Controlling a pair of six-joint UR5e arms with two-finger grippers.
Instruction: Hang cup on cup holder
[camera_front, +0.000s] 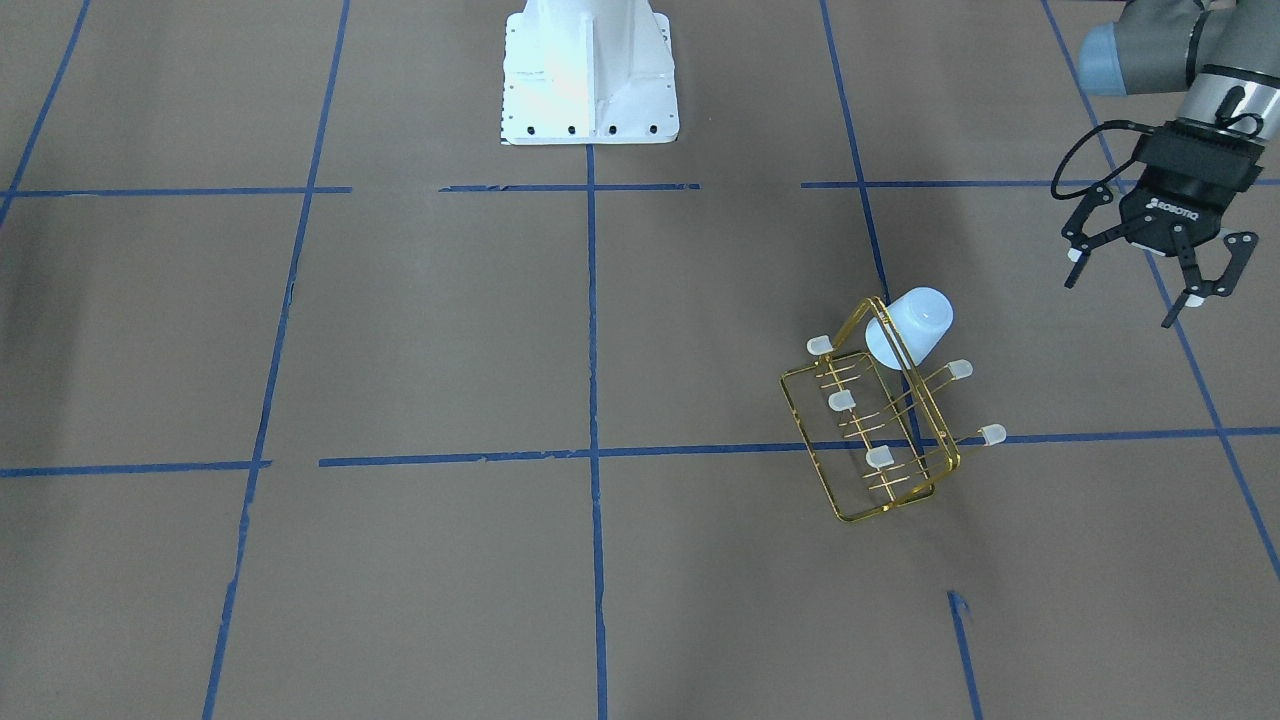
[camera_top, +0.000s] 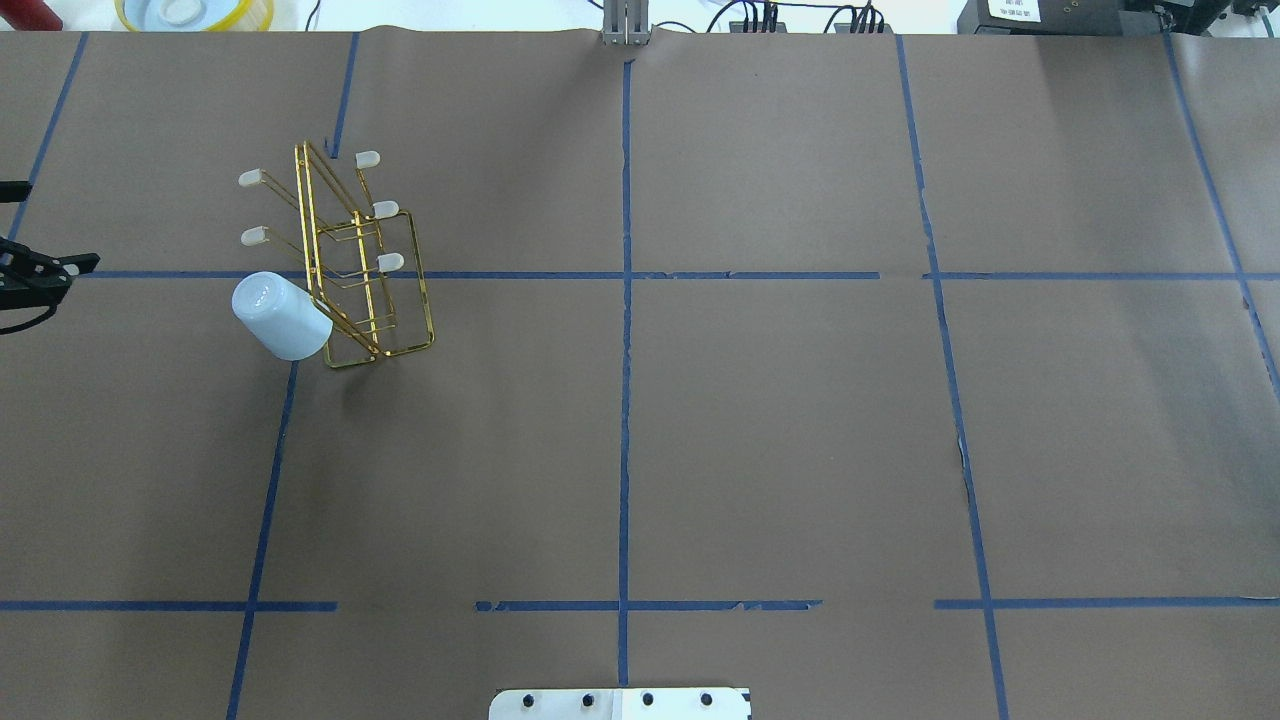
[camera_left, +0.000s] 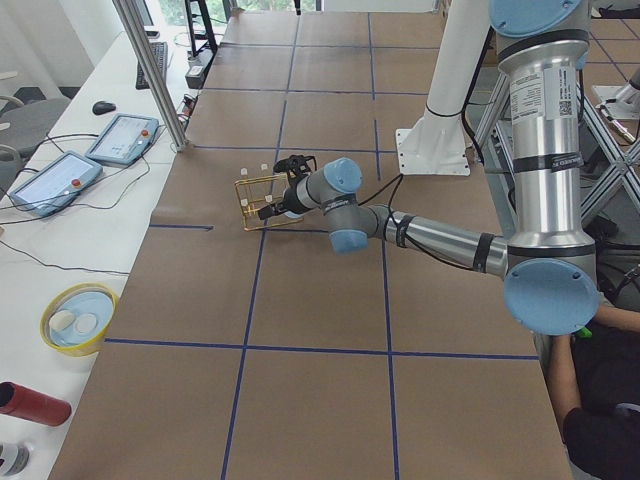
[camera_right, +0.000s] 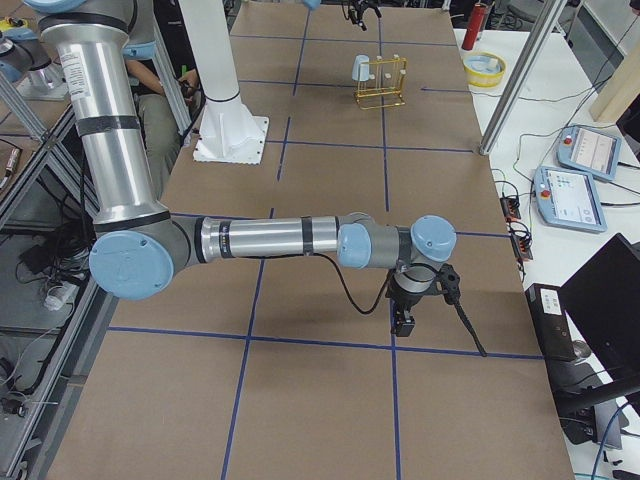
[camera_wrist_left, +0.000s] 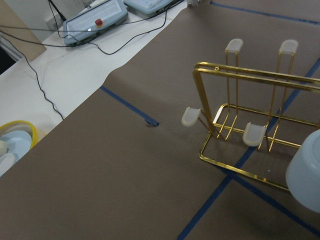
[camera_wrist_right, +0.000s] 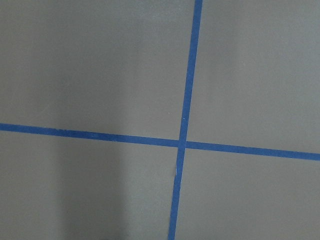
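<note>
Left gripper (camera_front: 1128, 290) spread | right gripper (camera_right: 438, 335): spread | 1 cup (camera_front: 912, 325) on 1 cup holder (camera_front: 811, 447)

The brand name ROBOTIQ stands in white letters on the black body of the left gripper (camera_front: 1125, 290), the only wording legible in any view, while a white sticker (camera_left: 549, 95) on the left arm (camera_left: 545, 200) is too small to read.
</note>
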